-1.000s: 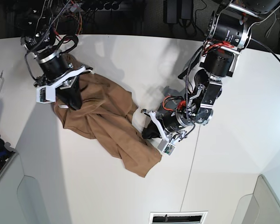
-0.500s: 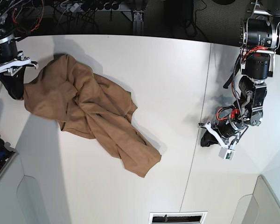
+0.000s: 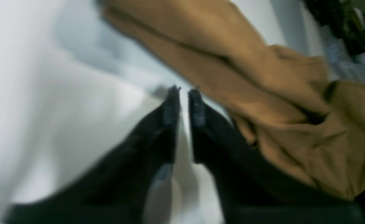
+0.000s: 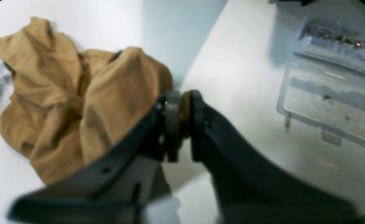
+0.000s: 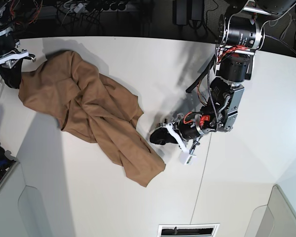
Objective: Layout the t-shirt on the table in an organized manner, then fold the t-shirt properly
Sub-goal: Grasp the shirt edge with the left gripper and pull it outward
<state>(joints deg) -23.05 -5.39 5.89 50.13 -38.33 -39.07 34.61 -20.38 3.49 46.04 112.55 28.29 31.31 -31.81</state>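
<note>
Spreading stalls: the t-shirt point(image 5: 93, 123) remains crumpled on the table point(image 5: 237, 197). Right gripper point(image 4: 181, 107) still pinches its far corner; left gripper point(image 3: 184, 93), returned beside its hem, stands slightly parted, empty.

1. My t-shirt point(image 5: 91, 118) is plain tan-brown, no print.
2. My table point(image 5: 167, 64) is matte white with a thin dark seam.
3. My grippers' fingers point(image 3: 170, 105) are black; at 2 o'clock a clear plastic box point(image 4: 330, 102).
</note>
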